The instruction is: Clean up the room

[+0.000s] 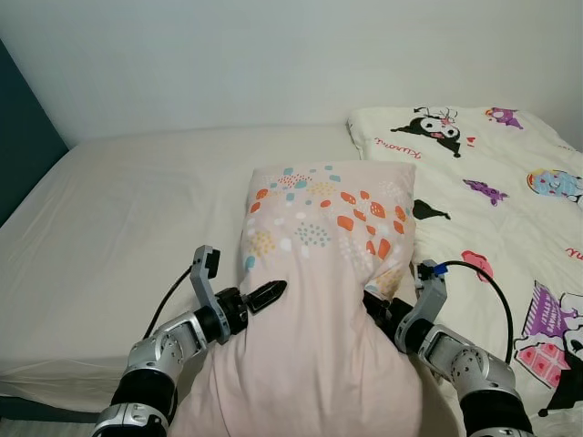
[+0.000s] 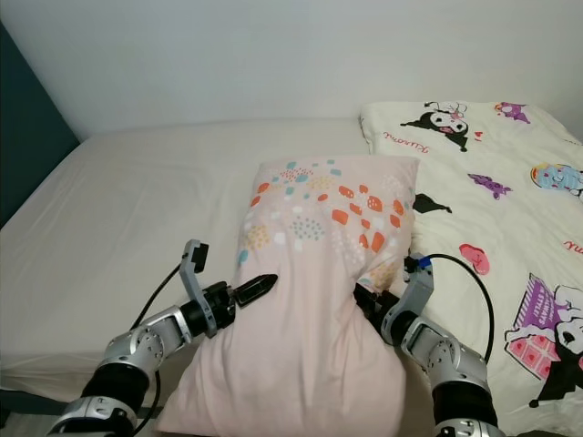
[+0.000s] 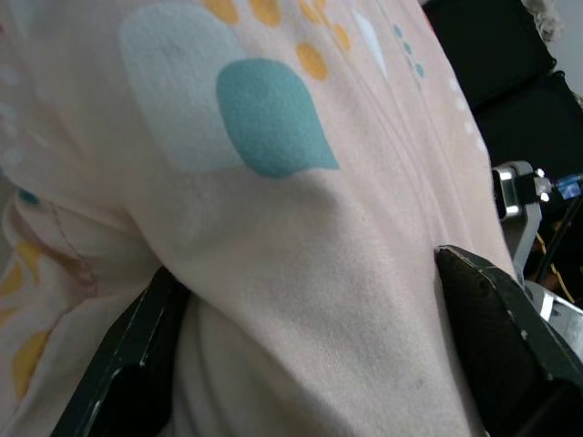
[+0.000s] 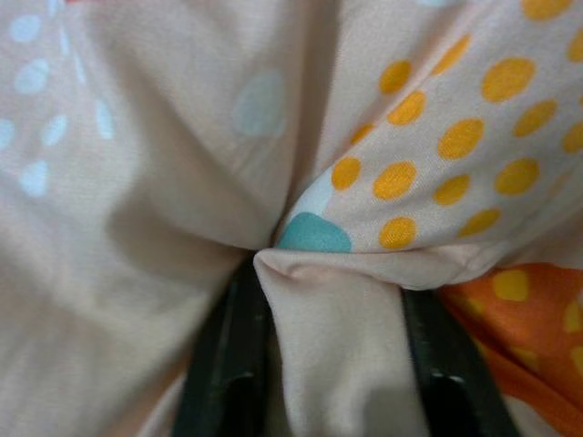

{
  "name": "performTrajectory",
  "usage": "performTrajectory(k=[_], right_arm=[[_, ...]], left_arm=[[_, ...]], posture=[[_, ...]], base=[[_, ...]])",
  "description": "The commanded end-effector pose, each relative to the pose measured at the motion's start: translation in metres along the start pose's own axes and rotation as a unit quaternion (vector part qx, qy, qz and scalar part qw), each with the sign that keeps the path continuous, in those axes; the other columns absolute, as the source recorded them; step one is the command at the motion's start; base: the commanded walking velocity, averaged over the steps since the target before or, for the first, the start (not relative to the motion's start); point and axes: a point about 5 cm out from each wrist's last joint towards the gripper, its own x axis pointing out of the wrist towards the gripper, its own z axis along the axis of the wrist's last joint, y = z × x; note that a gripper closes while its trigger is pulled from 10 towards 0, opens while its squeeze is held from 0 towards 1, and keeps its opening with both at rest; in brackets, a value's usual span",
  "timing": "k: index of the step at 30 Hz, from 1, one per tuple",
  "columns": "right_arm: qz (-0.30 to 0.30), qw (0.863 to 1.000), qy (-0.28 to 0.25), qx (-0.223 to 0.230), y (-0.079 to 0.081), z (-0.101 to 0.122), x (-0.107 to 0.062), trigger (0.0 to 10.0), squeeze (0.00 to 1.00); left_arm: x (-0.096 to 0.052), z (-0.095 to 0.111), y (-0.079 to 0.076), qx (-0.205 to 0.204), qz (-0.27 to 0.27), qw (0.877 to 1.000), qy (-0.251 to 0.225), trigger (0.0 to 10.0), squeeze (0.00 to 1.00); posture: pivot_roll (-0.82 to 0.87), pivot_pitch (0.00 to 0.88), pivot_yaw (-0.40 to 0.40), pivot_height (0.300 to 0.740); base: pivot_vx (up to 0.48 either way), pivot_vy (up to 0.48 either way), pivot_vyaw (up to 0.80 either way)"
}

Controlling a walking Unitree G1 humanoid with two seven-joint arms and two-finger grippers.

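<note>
Pink pillow (image 1: 319, 300) pinched both sides: left gripper (image 1: 264, 297) at 9 o'clock, right gripper (image 1: 375, 305) at 3, fabric between fingers.

My left gripper (image 1: 266, 296) pressed into the near left side of the pink pillow (image 1: 319, 300), and my right gripper (image 1: 375, 308) dug into its right side, fabric bunched there. The pillow lay on the bed (image 1: 118, 228), beside a cartoon-print blanket (image 1: 510, 182) spread on my right.
</note>
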Motion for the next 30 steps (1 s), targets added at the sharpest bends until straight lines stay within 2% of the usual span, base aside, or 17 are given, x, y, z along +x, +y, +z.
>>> performTrajectory(k=[1, 4, 8, 12, 15, 16, 19, 20, 21, 23, 25, 26, 27, 28, 30], right_arm=[[0.056, 0.998, 0.036, 0.004, 0.023, -0.017, 0.017, 0.0, 0.0], [0.043, 0.998, 0.037, -0.037, 0.025, -0.015, 0.019, 0.0, 0.0], [0.041, 0.997, 0.032, -0.055, 0.028, -0.012, 0.021, 0.0, 0.0], [0.047, 0.996, 0.003, -0.08, 0.04, 0.001, 0.025, 0.0, 0.0], [0.061, 0.994, -0.03, -0.09, 0.055, 0.016, 0.029, 0.0, 0.0], [0.061, 0.994, -0.03, -0.09, 0.055, 0.016, 0.029, 0.0, 0.0], [0.089, 0.987, -0.068, -0.119, 0.079, 0.036, 0.034, 0.0, 0.0], [0.089, 0.987, -0.068, -0.119, 0.079, 0.036, 0.034, 0.0, 0.0], [0.097, 0.984, -0.076, -0.126, 0.085, 0.041, 0.035, 0.0, 0.0], [0.117, 0.977, -0.095, -0.153, 0.102, 0.051, 0.036, 0.0, 0.0], [0.136, 0.965, -0.115, -0.191, 0.12, 0.061, 0.035, 0.0, 0.0], [0.144, 0.959, -0.124, -0.209, 0.128, 0.064, 0.034, 0.0, 0.0], [0.152, 0.954, -0.132, -0.224, 0.135, 0.066, 0.033, 0.0, 0.0], [0.155, 0.949, -0.134, -0.239, 0.139, 0.066, 0.033, 0.0, 0.0], [0.157, 0.944, -0.137, -0.255, 0.142, 0.065, 0.033, 0.0, 0.0]], left_arm=[[0.009, -0.02, -0.009, -0.016, -0.023, 0.999, 0.039, 0.0, 1.0], [0.009, -0.02, -0.011, -0.002, -0.022, 0.999, 0.044, 0.0, 1.0], [0.009, -0.019, -0.012, 0.012, -0.015, 0.999, 0.044, 0.0, 1.0], [0.007, -0.01, -0.014, 0.016, -0.004, 1.0, 0.006, 0.0, 1.0], [0.002, 0.001, -0.018, 0.025, 0.004, 0.999, -0.035, 0.0, 1.0], [0.002, 0.001, -0.018, 0.025, 0.004, 0.999, -0.035, 0.0, 1.0], [0.001, 0.02, -0.031, 0.047, -0.003, 0.996, -0.081, 0.0, 1.0], [0.001, 0.02, -0.031, 0.047, -0.003, 0.996, -0.081, 0.0, 1.0], [0.002, 0.026, -0.034, 0.051, -0.004, 0.994, -0.096, 0.0, 1.0], [0.002, 0.043, -0.043, 0.068, -0.001, 0.988, -0.137, 0.0, 1.0], [0.003, 0.063, -0.056, 0.103, 0.003, 0.979, -0.176, 0.0, 0.96], [0.003, 0.069, -0.063, 0.12, 0.004, 0.975, -0.187, 0.0, 0.82], [0.003, 0.074, -0.069, 0.136, 0.004, 0.971, -0.196, 0.0, 0.82], [0.003, 0.075, -0.071, 0.142, 0.012, 0.969, -0.201, 0.0, 0.65], [0.002, 0.076, -0.072, 0.149, 0.026, 0.967, -0.206, 0.0, 0.62]], posture=[[-0.05, 0.149, 0.046, 0.6], [-0.05, 0.137, 0.047, 0.6], [-0.05, 0.129, 0.05, 0.6], [-0.05, 0.109, 0.051, 0.6], [-0.05, 0.085, 0.05, 0.6], [-0.05, 0.085, 0.05, 0.6], [-0.05, 0.059, 0.044, 0.6], [-0.05, 0.059, 0.044, 0.6], [-0.05, 0.051, 0.041, 0.6], [-0.05, 0.039, 0.038, 0.6], [-0.05, 0.021, 0.03, 0.6], [-0.04, 0.012, 0.026, 0.6], [-0.04, 0.012, 0.026, 0.6], [-0.04, 0.001, 0.021, 0.6], [-0.04, 0.0, 0.02, 0.6]], base=[[0.0, 0.0, 0.0], [0.0, 0.0, 0.0], [0.0, 0.0, 0.0], [0.0, 0.0, 0.0], [0.0, 0.0, 0.0], [0.0, 0.0, 0.0], [0.0, 0.0, 0.0], [0.0, 0.0, 0.0], [0.0, 0.0, 0.0], [0.0, 0.0, 0.0], [0.0, 0.0, 0.0], [0.0, 0.0, 0.0], [0.0, 0.0, 0.0], [0.0, 0.0, 0.0], [0.0, 0.0, 0.0]])
